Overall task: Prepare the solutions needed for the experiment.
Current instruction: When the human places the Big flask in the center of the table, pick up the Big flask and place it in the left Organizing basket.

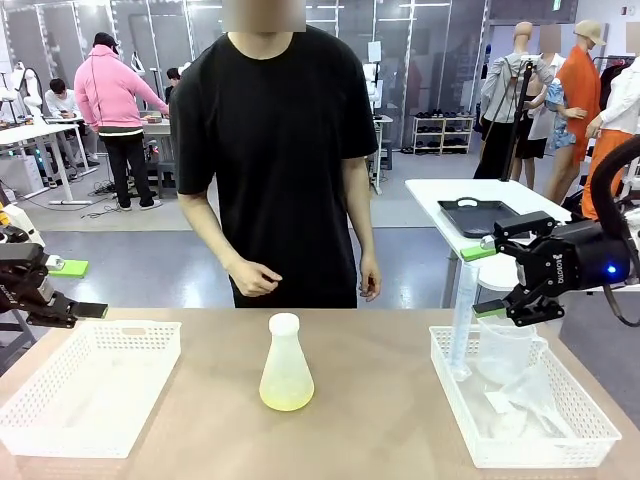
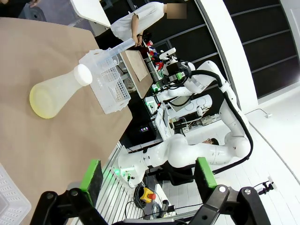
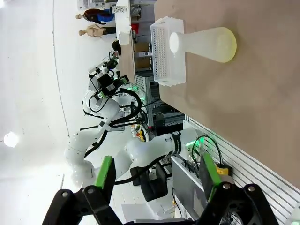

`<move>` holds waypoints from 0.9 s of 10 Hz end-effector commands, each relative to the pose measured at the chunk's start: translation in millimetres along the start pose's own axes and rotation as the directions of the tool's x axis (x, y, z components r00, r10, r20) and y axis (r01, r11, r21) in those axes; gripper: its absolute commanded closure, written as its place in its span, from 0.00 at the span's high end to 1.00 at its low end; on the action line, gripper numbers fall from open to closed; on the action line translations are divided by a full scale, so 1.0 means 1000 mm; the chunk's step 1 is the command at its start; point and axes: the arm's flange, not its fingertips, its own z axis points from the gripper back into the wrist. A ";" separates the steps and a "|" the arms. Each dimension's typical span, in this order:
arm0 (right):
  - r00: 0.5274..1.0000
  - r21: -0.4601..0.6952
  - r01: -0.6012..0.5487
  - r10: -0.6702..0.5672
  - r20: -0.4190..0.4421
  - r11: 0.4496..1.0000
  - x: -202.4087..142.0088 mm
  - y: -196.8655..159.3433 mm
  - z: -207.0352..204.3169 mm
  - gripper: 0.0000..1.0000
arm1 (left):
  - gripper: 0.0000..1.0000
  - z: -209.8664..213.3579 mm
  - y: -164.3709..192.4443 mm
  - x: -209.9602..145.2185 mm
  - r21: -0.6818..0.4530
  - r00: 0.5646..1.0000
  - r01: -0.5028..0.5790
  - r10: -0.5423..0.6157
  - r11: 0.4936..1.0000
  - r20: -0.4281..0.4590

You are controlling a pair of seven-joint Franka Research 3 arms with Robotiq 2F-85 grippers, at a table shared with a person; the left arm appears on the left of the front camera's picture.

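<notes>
A frosted conical flask (image 1: 286,365) stands upright at the table's middle, with a little pale yellow solution (image 1: 286,397) in its base. My left gripper (image 1: 82,289) hovers open at the table's left edge, above the far corner of a white basket (image 1: 100,327). My right gripper (image 1: 483,281) hangs open over the right basket (image 1: 540,452), beside a tall clear cylinder (image 1: 463,320). In the left wrist view the flask (image 2: 54,91) lies far ahead of my open left gripper (image 2: 149,173). Seen from the right wrist, the flask (image 3: 206,43) is likewise far from my open right gripper (image 3: 157,176).
A clear handled jug (image 1: 505,345) and plastic wrapping share the right basket with the cylinder. A person in a black shirt stands at the far edge, one hand (image 1: 255,278) just above the table behind the flask. Bare tabletop (image 1: 380,400) surrounds the flask.
</notes>
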 end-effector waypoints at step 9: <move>1.000 0.017 -0.004 0.004 -0.003 1.000 0.000 0.001 0.000 0.90 | 1.00 0.034 -0.013 0.008 -0.061 0.996 0.091 -0.091 0.994 0.006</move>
